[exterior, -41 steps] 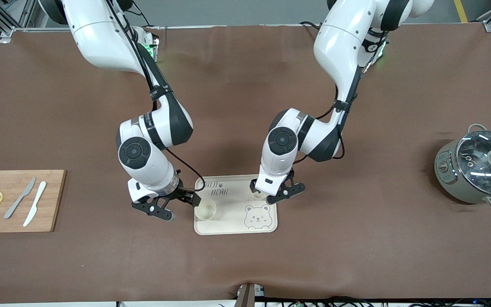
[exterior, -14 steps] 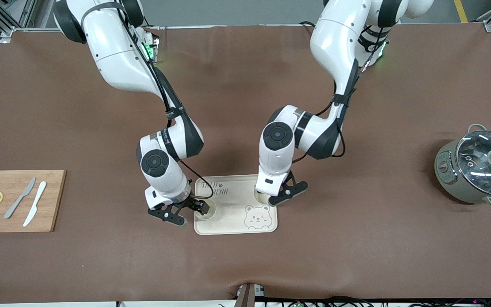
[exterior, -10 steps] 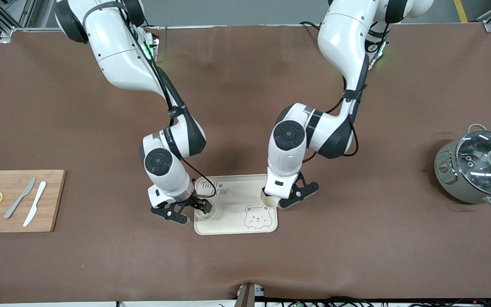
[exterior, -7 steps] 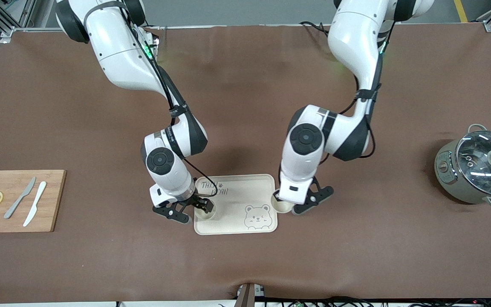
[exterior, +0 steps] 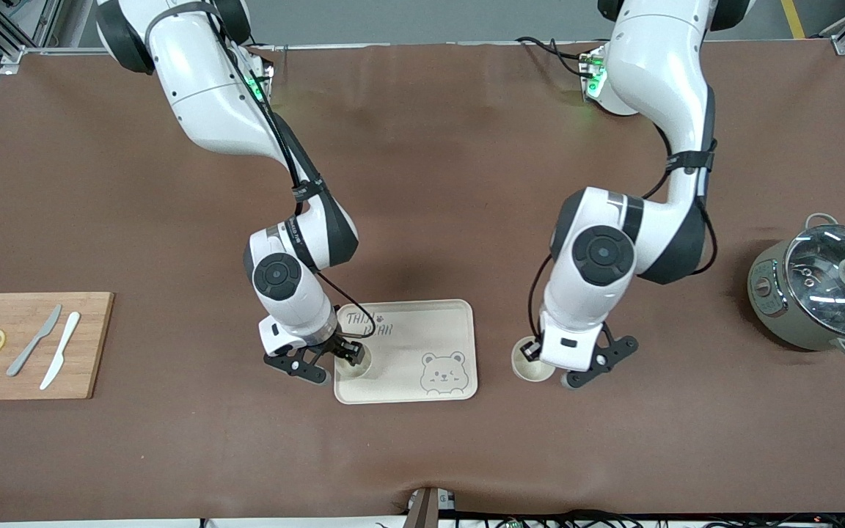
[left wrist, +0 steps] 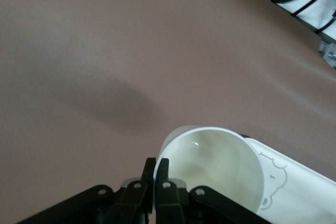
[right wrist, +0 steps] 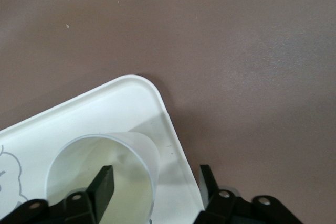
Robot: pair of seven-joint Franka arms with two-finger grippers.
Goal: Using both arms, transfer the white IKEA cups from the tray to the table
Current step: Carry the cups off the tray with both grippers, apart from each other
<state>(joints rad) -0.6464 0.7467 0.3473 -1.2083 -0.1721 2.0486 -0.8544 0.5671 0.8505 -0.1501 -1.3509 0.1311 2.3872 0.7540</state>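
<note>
Now midway through the job. Carrying the first cup [exterior: 531,370] in the left gripper [left wrist: 156,169], fingers pinched on its wall at the rim, over the table [exterior: 422,183] just beside the tray [exterior: 422,323], toward the left arm's end; cannot tell whether touching down yet. Straddling the wall of the second cup [exterior: 355,367] with the right gripper [exterior: 336,363], fingers spread, one inside and one outside, not gripping; sitting on the tray's corner. Next: pinch the second cup and lift clear of the tray lip, while lowering and releasing the first. Reading grey "TAIJI BEAR", partly hidden by a cable, above a bear face [exterior: 443,370]
</note>
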